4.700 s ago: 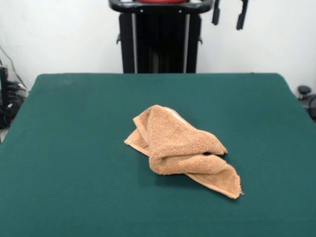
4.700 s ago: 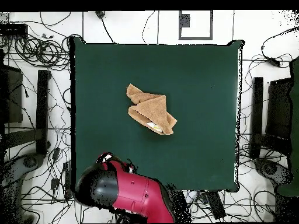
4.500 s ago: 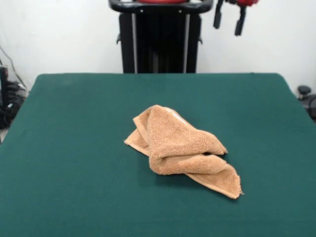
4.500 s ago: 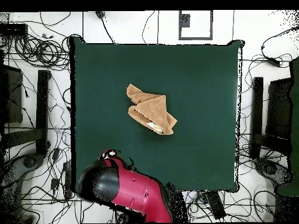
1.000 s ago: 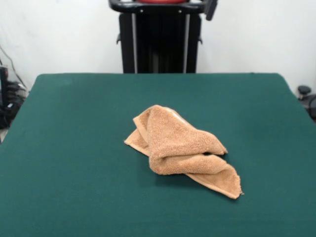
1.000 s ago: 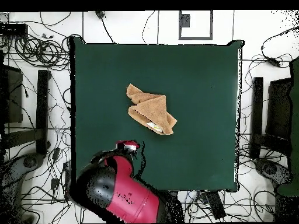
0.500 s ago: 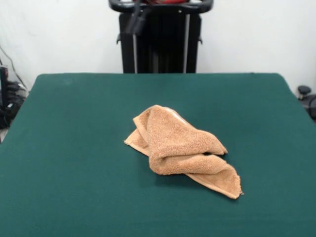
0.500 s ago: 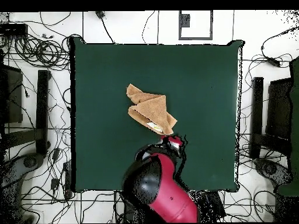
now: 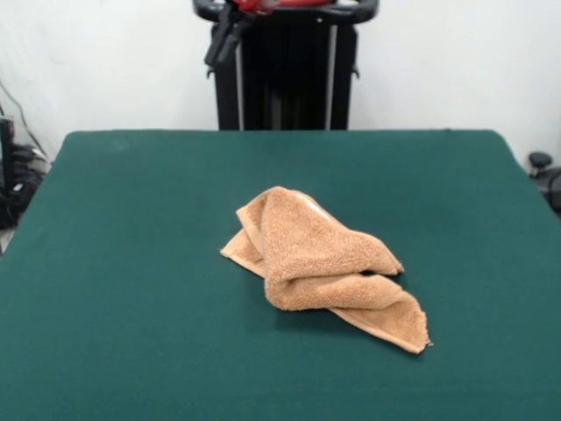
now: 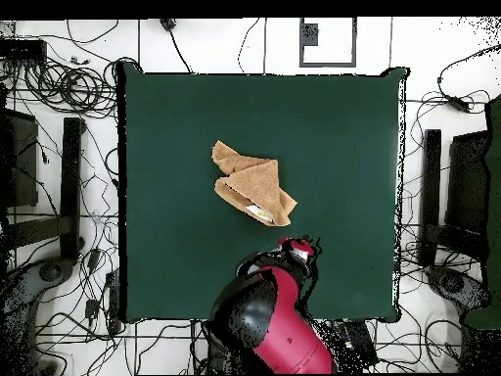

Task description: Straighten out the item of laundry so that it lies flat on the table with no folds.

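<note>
The tan-orange towel (image 9: 320,259) lies crumpled in a folded heap near the middle of the dark green table (image 9: 131,263), one hemmed corner pointing to the front right. In the overhead view the towel (image 10: 256,186) shows a small white label (image 10: 259,211) at its edge nearest the robot. My gripper (image 9: 223,44) hangs high at the top edge of the front view, well above and behind the towel, open and empty. In the overhead view the gripper (image 10: 296,247) is just beyond that near edge of the towel, not touching it.
The black pedestal (image 9: 285,70) stands behind the table's far edge. The red arm (image 10: 274,313) covers the table's edge (image 10: 333,137) nearest the robot. Cables and dark stands (image 10: 68,176) lie on the floor around the table.
The arm has swung across the table's robot-side edge toward the towel; in the front view the gripper went from top right to left of centre. The towel has not moved.
</note>
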### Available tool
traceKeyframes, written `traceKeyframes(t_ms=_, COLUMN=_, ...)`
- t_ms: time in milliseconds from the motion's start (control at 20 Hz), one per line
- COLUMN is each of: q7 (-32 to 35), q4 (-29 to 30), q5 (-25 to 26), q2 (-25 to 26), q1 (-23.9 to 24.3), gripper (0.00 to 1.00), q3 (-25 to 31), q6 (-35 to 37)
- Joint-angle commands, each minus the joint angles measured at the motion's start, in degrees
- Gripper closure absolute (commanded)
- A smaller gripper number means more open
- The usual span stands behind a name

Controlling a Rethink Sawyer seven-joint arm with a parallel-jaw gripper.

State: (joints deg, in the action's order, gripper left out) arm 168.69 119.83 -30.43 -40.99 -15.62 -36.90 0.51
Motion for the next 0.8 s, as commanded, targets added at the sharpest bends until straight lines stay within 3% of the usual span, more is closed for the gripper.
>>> traceKeyframes(t_ms=50, q7=8.7, q4=1.5, q5=-2.1, q2=4.9, q1=-6.2, gripper=0.0, q3=1.0, q6=5.5)
traceKeyframes(t_ms=300, q7=8.0, q4=1.1, q5=-1.7, q2=2.4, q1=-5.8, gripper=0.0, q3=1.9, q6=8.7)
traceKeyframes(t_ms=600, q7=7.0, q4=2.1, q5=-0.4, q2=1.4, q1=-3.9, gripper=0.0, q3=4.8, q6=2.7)
traceKeyframes(t_ms=800, q7=9.1, q4=2.5, q5=-1.7, q2=2.2, q1=-6.8, gripper=0.0, q3=2.9, q6=1.0)
